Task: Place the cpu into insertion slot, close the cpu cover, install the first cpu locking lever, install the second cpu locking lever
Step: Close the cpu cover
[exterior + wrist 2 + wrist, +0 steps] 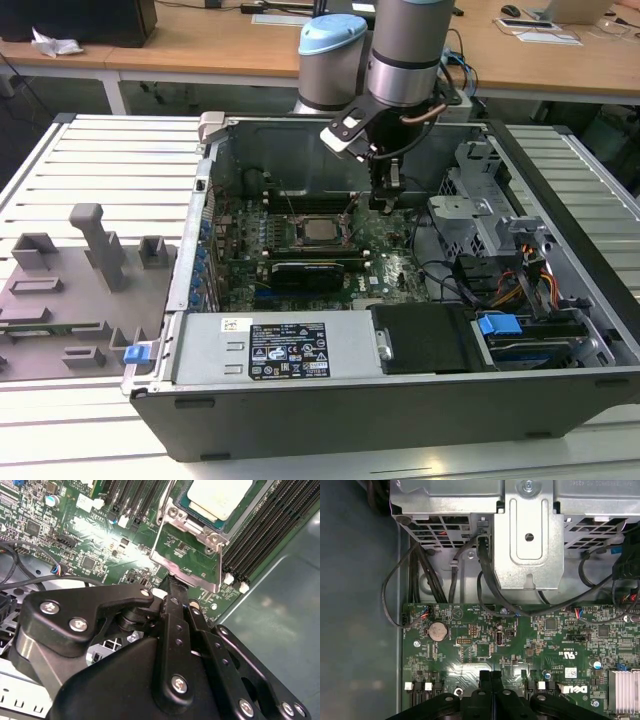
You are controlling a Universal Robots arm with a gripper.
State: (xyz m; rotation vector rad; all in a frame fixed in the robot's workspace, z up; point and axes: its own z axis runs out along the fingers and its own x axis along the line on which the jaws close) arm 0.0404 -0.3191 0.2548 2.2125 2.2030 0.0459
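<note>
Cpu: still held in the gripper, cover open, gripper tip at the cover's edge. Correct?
Not quite. In the second wrist view the cpu is not in the gripper; it lies in the slot. The rest holds: the cover is open and the gripper tip is at its edge.

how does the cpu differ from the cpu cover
The cpu is a solid pale slab; the cpu cover is a frame with a cut-out centre. The cpu lies seated in the insertion slot; the cpu cover is swung open beside it. Both are silver-grey metal.
</note>
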